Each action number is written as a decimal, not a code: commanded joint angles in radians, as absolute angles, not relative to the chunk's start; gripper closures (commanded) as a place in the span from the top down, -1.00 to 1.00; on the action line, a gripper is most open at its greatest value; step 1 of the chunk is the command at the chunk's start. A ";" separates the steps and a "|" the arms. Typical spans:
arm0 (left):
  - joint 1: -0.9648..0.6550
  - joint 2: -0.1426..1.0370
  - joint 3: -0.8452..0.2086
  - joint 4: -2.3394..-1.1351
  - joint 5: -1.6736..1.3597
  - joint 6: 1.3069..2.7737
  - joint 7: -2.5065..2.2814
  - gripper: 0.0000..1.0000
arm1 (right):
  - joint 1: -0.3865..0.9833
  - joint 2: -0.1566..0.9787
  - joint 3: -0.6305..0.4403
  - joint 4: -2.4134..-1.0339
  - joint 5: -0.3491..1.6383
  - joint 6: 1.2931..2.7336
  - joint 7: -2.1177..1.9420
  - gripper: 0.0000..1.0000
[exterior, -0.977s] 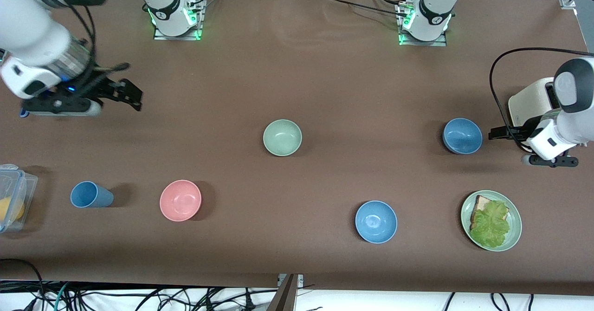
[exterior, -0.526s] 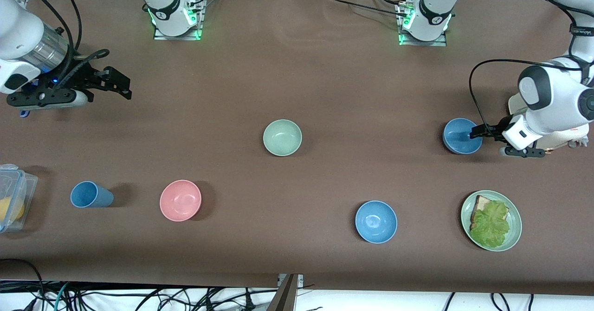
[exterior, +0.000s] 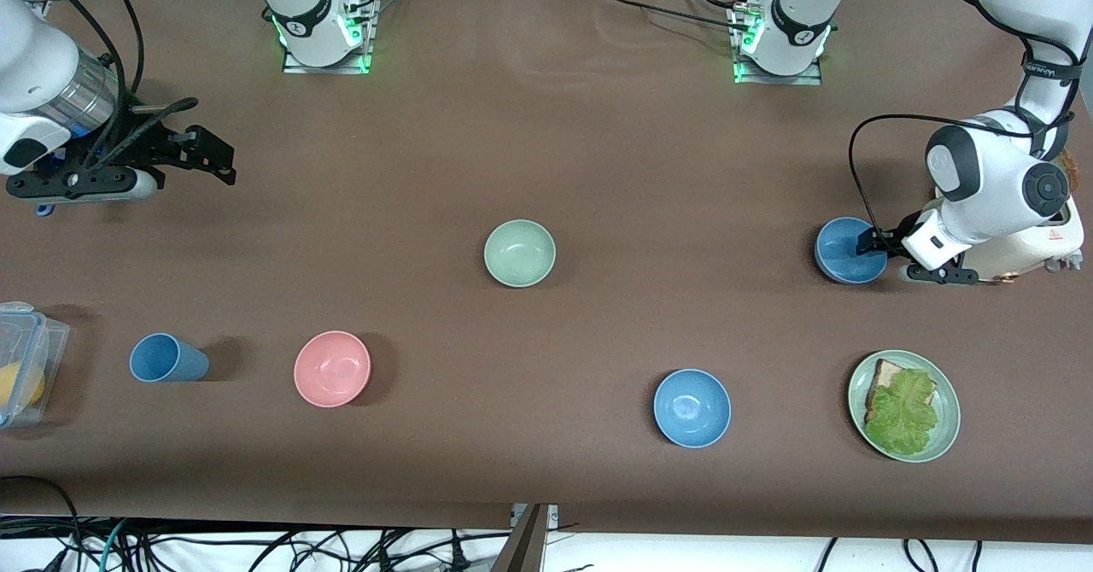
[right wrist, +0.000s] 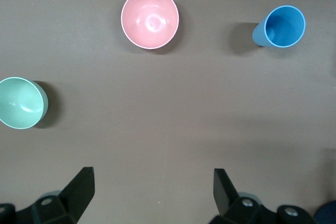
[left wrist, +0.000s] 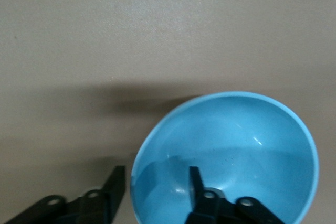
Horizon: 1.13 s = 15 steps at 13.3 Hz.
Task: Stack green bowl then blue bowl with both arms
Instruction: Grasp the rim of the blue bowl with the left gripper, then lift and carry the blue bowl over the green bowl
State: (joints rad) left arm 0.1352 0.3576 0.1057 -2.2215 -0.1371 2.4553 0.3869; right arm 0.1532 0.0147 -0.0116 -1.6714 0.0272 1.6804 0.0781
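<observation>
Reaching down at the left arm's end of the surface (exterior: 598, 154), the left hand (exterior: 873, 243) sits at the rim of a blue bowl (exterior: 845, 250). In the left wrist view the left hand (left wrist: 157, 187) has its fingers (left wrist: 197, 184) spread apart, one inside the blue bowl (left wrist: 236, 145) and one just outside its wall, so the rim is between them and they are not squeezed on it. This blue bowl sits on the surface next to a cream toaster (exterior: 1025, 239). The green bowl (exterior: 519, 253) sits alone near the middle of the surface, with its open side up. A second blue bowl (exterior: 692, 408) sits nearer to the front camera than the green bowl, toward the left arm's end. A green plate (exterior: 948, 410) with bread and lettuce is beside that second bowl, closer to the left arm's end. The right hand (exterior: 209, 155) waits up in the air over the right arm's end of the surface, and in the right wrist view the right hand (right wrist: 152, 187) is spread wide and holds nothing. A pink bowl (exterior: 331, 369) and a blue cup (exterior: 166, 358) sit nearer to the front camera, toward the right arm's end. A clear box (exterior: 26, 358) sits at the edge beside the cup.
</observation>
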 commanded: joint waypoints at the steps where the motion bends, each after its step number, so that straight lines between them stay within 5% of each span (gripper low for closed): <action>1: 0.140 0.367 0.107 -2.226 -0.166 2.480 0.428 -1.00 | 0.141 0.017 0.011 -1.646 0.015 1.660 0.063 1.00; 6: 0.130 0.330 0.110 -2.177 -0.169 2.441 0.428 -1.00 | 0.141 0.021 0.011 -1.646 0.011 1.658 0.067 1.00; 10: 0.032 0.310 -0.009 -1.999 -0.172 2.265 0.332 -1.00 | 0.143 0.023 0.011 -1.647 0.011 1.664 0.069 1.00; 15: -0.277 0.403 -0.072 -1.772 -0.173 2.197 -0.195 -1.00 | 0.141 0.021 0.009 -1.647 0.011 1.657 0.066 1.00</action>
